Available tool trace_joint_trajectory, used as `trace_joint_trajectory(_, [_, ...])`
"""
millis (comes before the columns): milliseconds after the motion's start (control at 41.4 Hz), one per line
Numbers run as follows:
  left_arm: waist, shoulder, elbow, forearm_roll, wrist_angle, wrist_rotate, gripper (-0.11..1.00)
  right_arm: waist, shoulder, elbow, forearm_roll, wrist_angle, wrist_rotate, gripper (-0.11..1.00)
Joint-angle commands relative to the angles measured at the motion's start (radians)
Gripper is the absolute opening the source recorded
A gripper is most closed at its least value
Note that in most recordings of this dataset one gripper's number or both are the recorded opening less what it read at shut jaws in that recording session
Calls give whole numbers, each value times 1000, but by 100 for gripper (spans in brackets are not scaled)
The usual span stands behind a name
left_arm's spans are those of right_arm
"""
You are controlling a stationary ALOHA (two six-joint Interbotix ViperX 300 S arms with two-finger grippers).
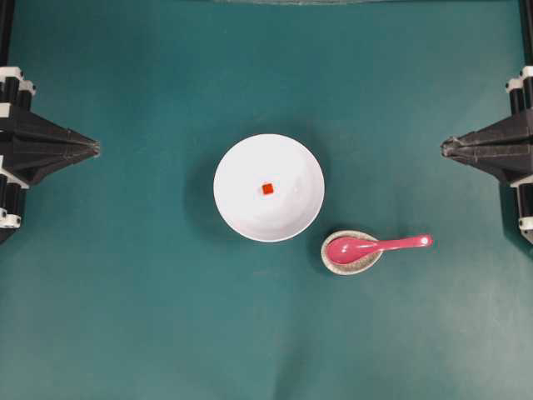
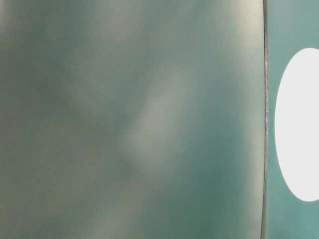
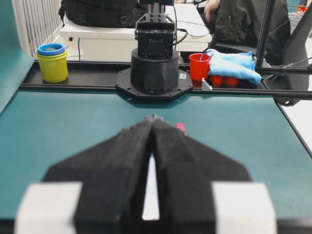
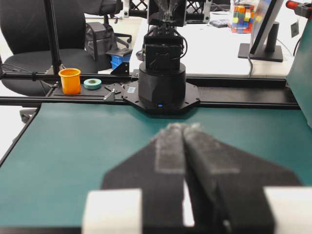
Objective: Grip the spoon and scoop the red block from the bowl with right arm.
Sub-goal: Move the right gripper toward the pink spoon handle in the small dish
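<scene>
**A:** Starting with what sits nearest our right gripper [image 1: 445,148]: its jaws are pressed together and hold nothing, so we must spread them before we go near the spoon [image 1: 375,246]. If we forget, the tips will likely shove the handle instead of straddling it.

**B:** Agreed. The handle points roughly back toward our pincer and lies closest to it, while the scoop rests in the small speckled dish [image 1: 336,264] just beyond. We think a careless pinch could tip that dish or skid it across the green mat [image 1: 125,333].

**A:** Past the dish, and a little apart from it, stands the bowl [image 1: 237,208] with the red block [image 1: 267,189] near its middle. The block is tiny, so we judge it may slide round the smooth bottom ahead of the spoon, or hop over the rim.

**B:** Nothing stands between us and the spoon. Farthest off, across the bowl, our left gripper [image 1: 94,148] is also closed and empty, well clear of our path.
</scene>
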Motion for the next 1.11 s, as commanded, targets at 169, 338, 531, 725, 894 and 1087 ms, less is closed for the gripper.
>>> trace_joint_trajectory(169, [-2, 71, -64, 5, 69, -5, 0, 0, 58, -34, 2, -5, 3, 0])
trace_joint_trajectory(338, [-2, 77, -66, 5, 92, -5, 0, -2, 75, -37, 9, -5, 5, 0])
trace_joint_trajectory(531, [-3, 63, -66, 5, 169, -6, 0, 0, 74, -38, 25, 0, 12, 0])
trace_joint_trajectory(725, [-5, 49, -67, 5, 262, -6, 0, 5, 72, -44, 25, 5, 35, 0])
trace_joint_trajectory(894, [-5, 41, -67, 5, 319, -9, 0, 5, 69, -49, 25, 20, 37, 0])
trace_joint_trajectory(1087, [-5, 35, -67, 5, 382, -9, 0, 11, 69, -51, 25, 23, 37, 1])
